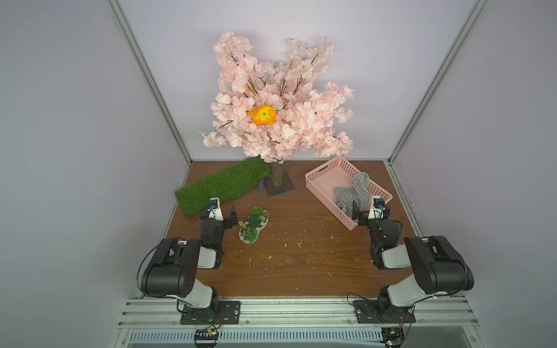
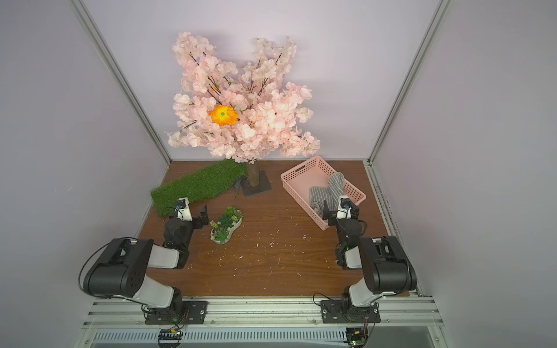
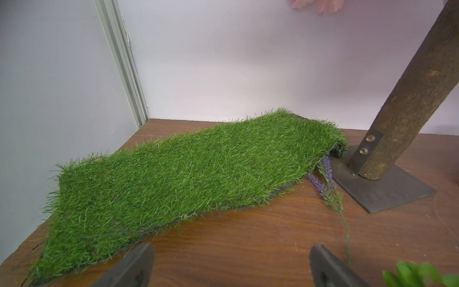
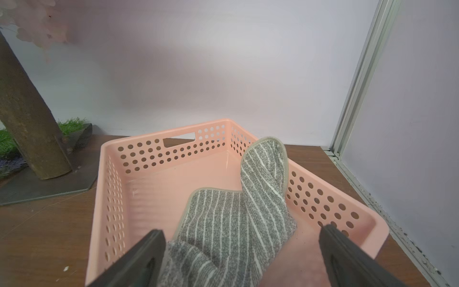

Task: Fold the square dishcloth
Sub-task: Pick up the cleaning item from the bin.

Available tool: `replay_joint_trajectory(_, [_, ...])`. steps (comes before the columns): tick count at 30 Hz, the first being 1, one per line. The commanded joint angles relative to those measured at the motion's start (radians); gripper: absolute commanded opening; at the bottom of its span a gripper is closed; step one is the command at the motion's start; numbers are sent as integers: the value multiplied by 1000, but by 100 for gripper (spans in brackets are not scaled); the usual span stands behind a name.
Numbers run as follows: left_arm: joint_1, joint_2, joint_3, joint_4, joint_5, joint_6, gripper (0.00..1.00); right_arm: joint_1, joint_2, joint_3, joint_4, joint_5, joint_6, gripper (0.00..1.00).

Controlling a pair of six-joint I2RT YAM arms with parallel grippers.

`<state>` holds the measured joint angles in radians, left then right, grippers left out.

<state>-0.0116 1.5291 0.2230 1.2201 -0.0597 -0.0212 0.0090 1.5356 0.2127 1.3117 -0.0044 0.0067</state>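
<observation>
Centrally, at the table's [image 1: 286, 265] far edge, a blossom tree [image 1: 277, 99] stands; near the far right corner sits the pink basket [image 1: 319, 177], holding the square dishcloth [image 4: 231, 218] crumpled, one corner draped up its wall, so unfolded; right gripper [image 4: 242, 251] poised over it, jaws spread, presumably for extraction; left gripper [image 3: 229, 263] idle, jaws spread, beside the grass mat [image 3: 173, 169].

arms [image 1: 168, 265]: black joint housings, white links | black cables | black bolted base plates [image 1: 211, 311]
</observation>
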Motion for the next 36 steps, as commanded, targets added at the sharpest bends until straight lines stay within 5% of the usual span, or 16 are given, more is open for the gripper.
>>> replay_joint_trajectory(1, [7, -2, -2, 23, 4, -1, 100, 3, 4, 7, -2, -3, -9, 99])
replay_joint_trajectory(26, [7, -2, -2, 23, 4, -1, 100, 4, -2, 10, -10, -5, -6, 99])
replay_joint_trajectory(36, [7, -55, -15, 18, -26, -15, 100, 3, -247, 54, -285, 174, 59, 99])
